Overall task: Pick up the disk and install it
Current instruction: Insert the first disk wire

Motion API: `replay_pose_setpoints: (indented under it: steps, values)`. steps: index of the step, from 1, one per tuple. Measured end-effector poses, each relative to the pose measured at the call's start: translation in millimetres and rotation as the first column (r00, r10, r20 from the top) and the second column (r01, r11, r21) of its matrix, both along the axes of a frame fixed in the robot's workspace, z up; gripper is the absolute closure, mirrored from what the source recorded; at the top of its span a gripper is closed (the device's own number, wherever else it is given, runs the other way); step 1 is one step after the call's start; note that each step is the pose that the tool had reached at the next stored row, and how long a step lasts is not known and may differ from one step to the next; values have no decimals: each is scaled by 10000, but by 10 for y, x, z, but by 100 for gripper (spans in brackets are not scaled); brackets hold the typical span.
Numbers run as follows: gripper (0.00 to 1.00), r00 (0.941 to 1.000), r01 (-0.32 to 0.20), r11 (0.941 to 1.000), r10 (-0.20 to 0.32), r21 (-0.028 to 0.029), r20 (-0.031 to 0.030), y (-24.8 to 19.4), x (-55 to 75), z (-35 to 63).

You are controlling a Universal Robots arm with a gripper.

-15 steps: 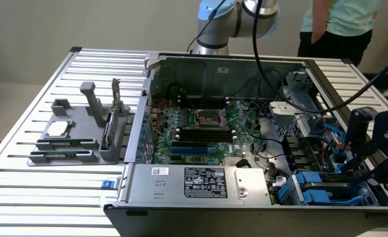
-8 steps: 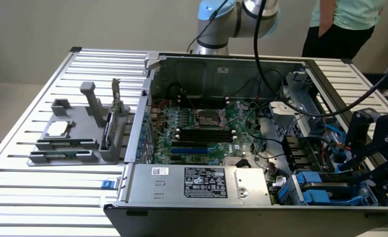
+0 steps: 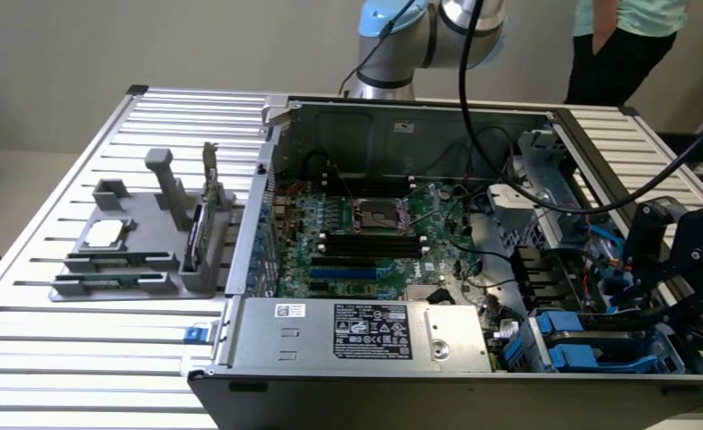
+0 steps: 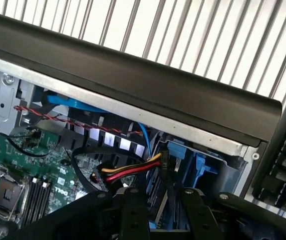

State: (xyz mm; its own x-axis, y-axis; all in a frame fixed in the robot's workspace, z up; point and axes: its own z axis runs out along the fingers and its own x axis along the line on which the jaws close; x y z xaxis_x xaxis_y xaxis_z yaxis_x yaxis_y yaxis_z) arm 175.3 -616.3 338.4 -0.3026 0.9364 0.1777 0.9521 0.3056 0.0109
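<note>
One end effector [image 4: 155, 212] hangs in front of you above the drive bay, its fingers part open near the disk [image 4: 157, 200] and its blue caddy. Beyond it you see the open computer case [image 3: 387, 116] on the slatted tabletop [image 3: 40, 358].

Blue-framed disk [image 3: 590, 345] (caddy visible), seated in the case's drive bay

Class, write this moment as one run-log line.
effector: black gripper | location: at blue plastic drive caddies, corner of open grey metal computer case | grasp: cannot tell
</note>
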Motion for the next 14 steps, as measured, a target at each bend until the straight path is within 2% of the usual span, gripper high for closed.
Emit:
replay_pose_setpoints:
  steps: [4,6,9,14]
  values:
    - [69,9994,-1,10000,0,39,341,-2,0,-9]
    - [69,9990,-2,10000,0,39,437,-6,0,-14]
    - [69,9987,-2,10000,0,44,502,-7,-9,-21]
    - [69,9987,-2,10000,0,43,510,-8,-21,-21]
